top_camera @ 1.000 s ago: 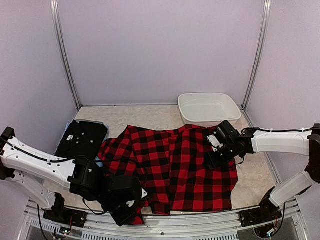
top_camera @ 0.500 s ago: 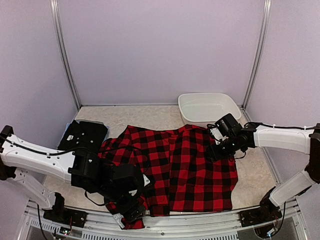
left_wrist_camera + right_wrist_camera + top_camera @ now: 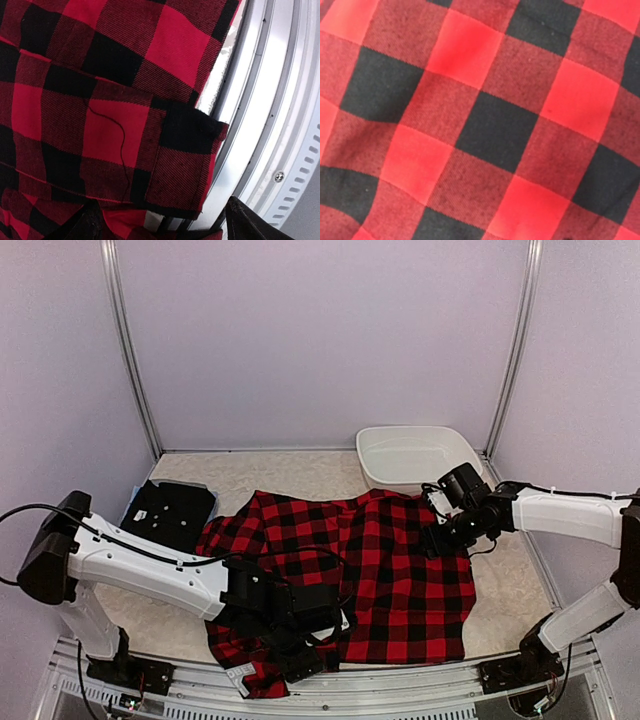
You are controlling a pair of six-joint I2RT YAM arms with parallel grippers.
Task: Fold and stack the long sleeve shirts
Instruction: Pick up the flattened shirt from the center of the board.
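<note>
Lies spread over the middle of the table (image 3: 270, 472): red-and-black checked flannel shirt (image 3: 390, 580), wider from left to right than from far to near, with its near hem just short of the metal rail (image 3: 420, 678) along the table's front edge. Smooth across the right half, rumpled and bunched at the near-left corner, with a cuff (image 3: 187, 132) poking out over the rail. Directly above that bunch, left gripper (image 3: 303, 652), fingers (image 3: 90, 222) spread wide with nothing pinched between them, the cuff just ahead of the tips and a little toward the rail. Judged the nearer arm for the sleeve: cloth right under the jaws, no reach needed, only a short drop and a close. At the shirt's far-right edge, right gripper (image 3: 442, 536), down on the cloth or just above it. Wrist view there full of checks only, no fingers in sight, so jaw width and any catch of cloth impossible to tell. Probably the better placed of the two for the right side. Open room for a fold: inward, over the shirt's own middle. Tight toward the front, with the rail under the cuff. Tight at far right, with the white basin (image 3: 410, 432) just beyond the shirt's corner. Tight at far left too, with the folded black shirt (image 3: 165, 515) touching or nearly touching the flannel's edge, so little slack for a sideways drag.
</note>
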